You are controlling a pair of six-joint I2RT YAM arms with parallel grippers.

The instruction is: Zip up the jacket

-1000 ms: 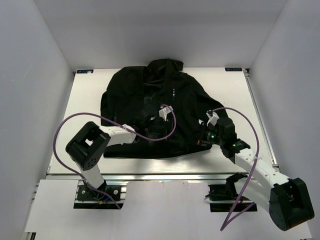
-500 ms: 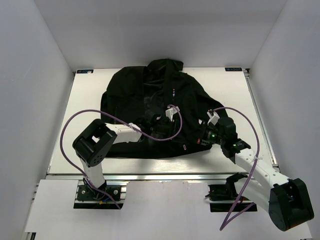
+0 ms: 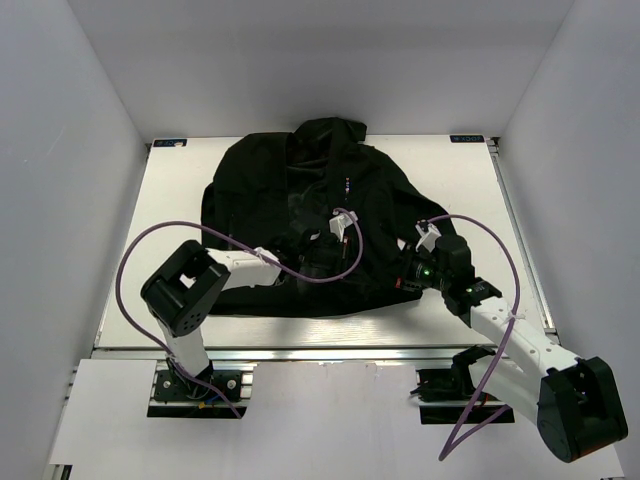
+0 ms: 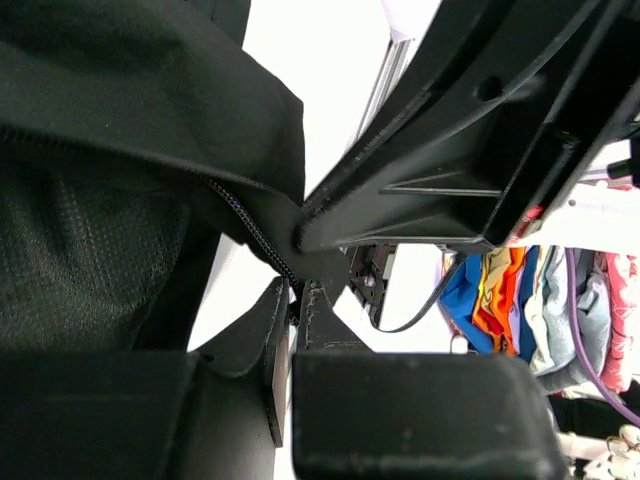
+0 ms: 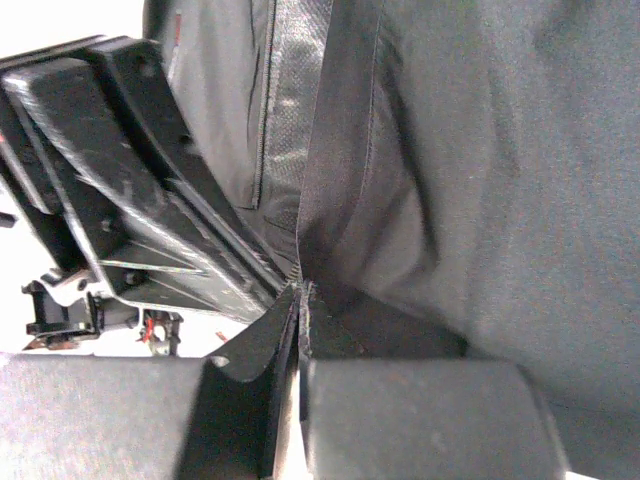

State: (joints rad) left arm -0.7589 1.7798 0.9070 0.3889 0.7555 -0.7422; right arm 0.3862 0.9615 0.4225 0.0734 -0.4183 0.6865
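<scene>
The black jacket (image 3: pixel 300 190) lies spread on the white table (image 3: pixel 170 200), hood toward the back. My left gripper (image 3: pixel 318 262) is at its lower front, near the hem. In the left wrist view its jaws (image 4: pixel 297 292) are pinched together on the zipper edge, and a line of zipper teeth (image 4: pixel 245 225) runs up from them. My right gripper (image 3: pixel 398 278) is at the hem further right. In the right wrist view its jaws (image 5: pixel 300 292) are closed on a front edge of the jacket (image 5: pixel 500 150), beside the mesh lining (image 5: pixel 290 90). Each wrist view shows the other gripper close by.
Purple cables (image 3: pixel 200 235) loop over both arms and the jacket's lower part. An aluminium rail (image 3: pixel 330 350) runs along the table's near edge. White walls enclose the table on three sides. A heap of coloured cloth (image 4: pixel 520 290) shows beyond the table in the left wrist view.
My left arm moved slightly right over the jacket's lower front, and its jaws are now closed on the zipper edge. The right arm stayed almost still.
</scene>
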